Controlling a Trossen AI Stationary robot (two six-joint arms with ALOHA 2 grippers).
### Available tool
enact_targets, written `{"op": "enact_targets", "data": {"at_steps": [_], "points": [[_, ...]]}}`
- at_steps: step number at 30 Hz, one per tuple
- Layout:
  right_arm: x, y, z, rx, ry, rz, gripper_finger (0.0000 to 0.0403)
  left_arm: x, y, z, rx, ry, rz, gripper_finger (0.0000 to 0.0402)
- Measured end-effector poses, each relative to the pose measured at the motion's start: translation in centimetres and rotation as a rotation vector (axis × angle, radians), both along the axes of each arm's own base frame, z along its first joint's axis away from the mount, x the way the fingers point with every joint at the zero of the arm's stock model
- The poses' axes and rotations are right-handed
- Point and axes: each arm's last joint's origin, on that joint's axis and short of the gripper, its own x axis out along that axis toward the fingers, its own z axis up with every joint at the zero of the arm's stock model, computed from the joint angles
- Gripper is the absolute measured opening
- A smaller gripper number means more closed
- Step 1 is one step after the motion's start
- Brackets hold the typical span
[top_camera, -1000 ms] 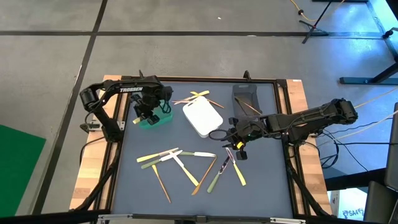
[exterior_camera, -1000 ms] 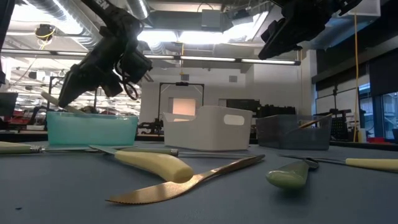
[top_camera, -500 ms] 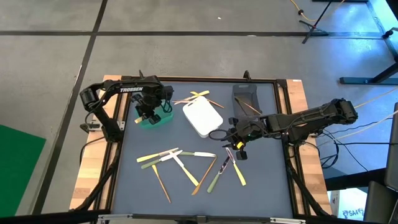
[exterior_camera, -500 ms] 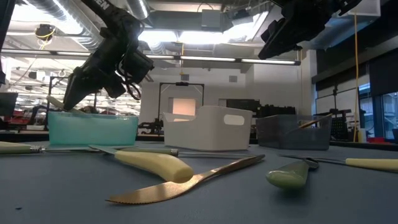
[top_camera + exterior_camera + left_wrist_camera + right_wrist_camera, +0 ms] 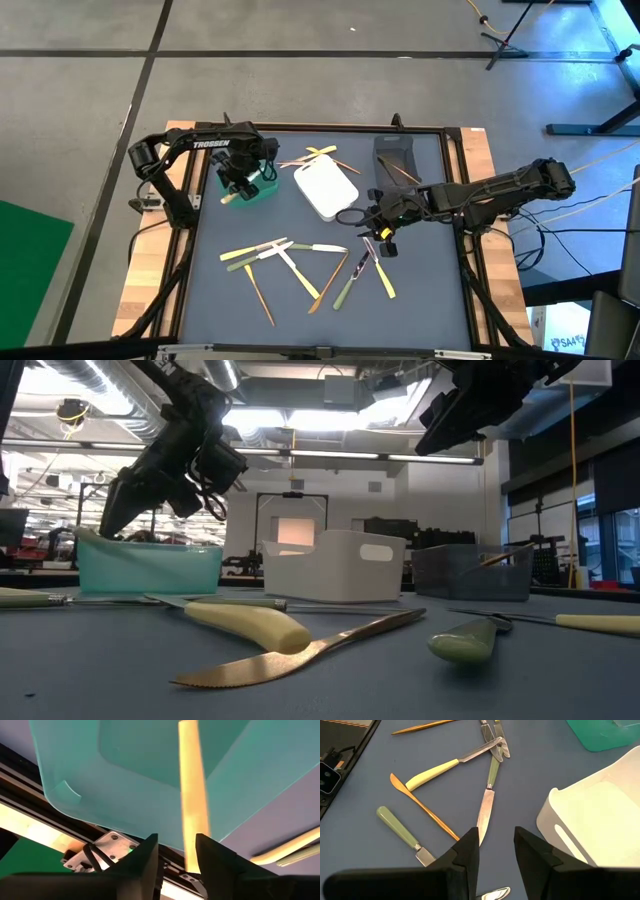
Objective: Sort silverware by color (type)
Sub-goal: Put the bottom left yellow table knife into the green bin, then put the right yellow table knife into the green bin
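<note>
While I watched from the remote station, the left gripper (image 5: pixel 234 186) hung over the outer edge of the green bin (image 5: pixel 262 190), at the table's rear left. Its wrist view showed a pale yellow utensil (image 5: pixel 192 795) running straight out from between the two fingers (image 5: pixel 145 865), its long axis in line with the gripper and its far end reaching over the bin's floor. The fingers stood slightly apart; I could not tell whether they gripped the handle or had let it go.

The right gripper (image 5: pixel 372 240) hovered above the table just in front of the white bin (image 5: pixel 325 188), fingers partly parted and holding nothing. Below it lay a silver knife with a green handle (image 5: pixel 487 802), long axis pointing away from the gripper toward the table's left side — a yellow-handled knife (image 5: pixel 447 767) and an orange-brown knife (image 5: pixel 422 807) lay beside it. Most of the rest of the silverware (image 5: pixel 290 262) was scattered across the front middle of the table. I judged the right arm nearer to that cluster.
</note>
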Motion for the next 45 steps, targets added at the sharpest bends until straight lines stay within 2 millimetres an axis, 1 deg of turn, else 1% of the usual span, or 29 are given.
{"op": "enact_targets", "data": {"at_steps": [19, 45], "points": [[0.00, 0.00, 0.00, 0.000, 0.000, 0.000, 0.0111, 0.00, 0.00, 0.00, -0.001, 0.000, 0.001, 0.0185], [0.00, 0.00, 0.00, 0.000, 0.000, 0.000, 0.0111, -0.07, -0.04, 0.05, -0.003, 0.010, 0.003, 0.0187]]}}
